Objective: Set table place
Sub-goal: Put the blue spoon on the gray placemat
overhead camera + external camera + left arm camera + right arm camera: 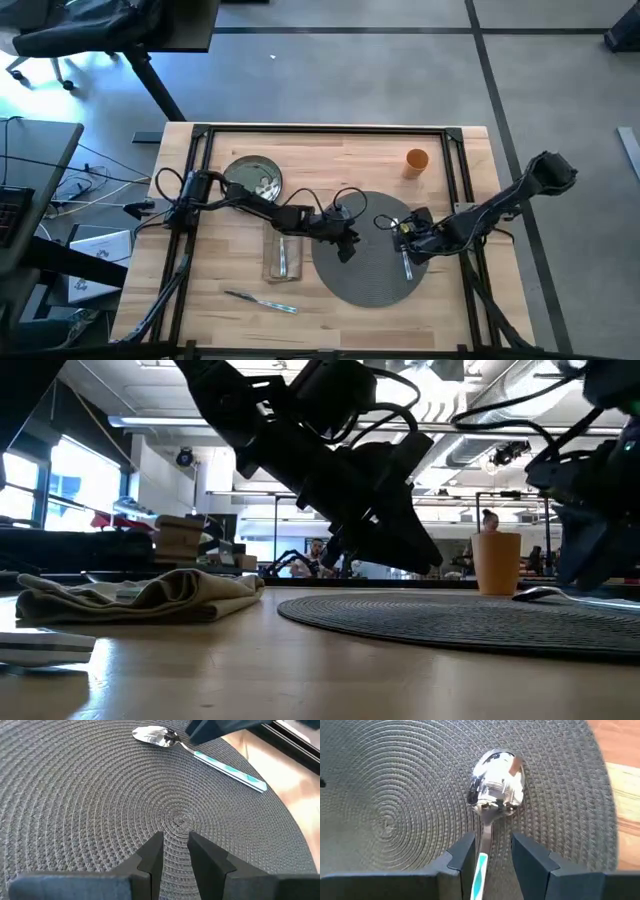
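A round grey woven mat (365,270) lies on the wooden table (330,150). A spoon (497,782) with a pale teal-marked handle rests flat on the mat's right part. My right gripper (492,845) is open low over it, one finger on each side of the handle. My left gripper (175,842) hovers just above the mat's centre, open by a narrow gap, with nothing between its fingers. The beige napkin (272,262) lies left of the mat with a piece of cutlery (284,258) on it. The green plate (255,178) and orange cup (416,160) stand farther back. My right gripper straddles the spoon's handle (481,867) just behind the bowl, coming from above and pointing along the handle. The handle lies close to one finger (465,855); whether it touches, I cannot tell. The spoon lies flat on the mat.
Another piece of cutlery (262,301) lies on the bare wood near the front edge, left of the mat. Black rails (455,180) frame the table top. Bare wood shows between plate and cup at the back.
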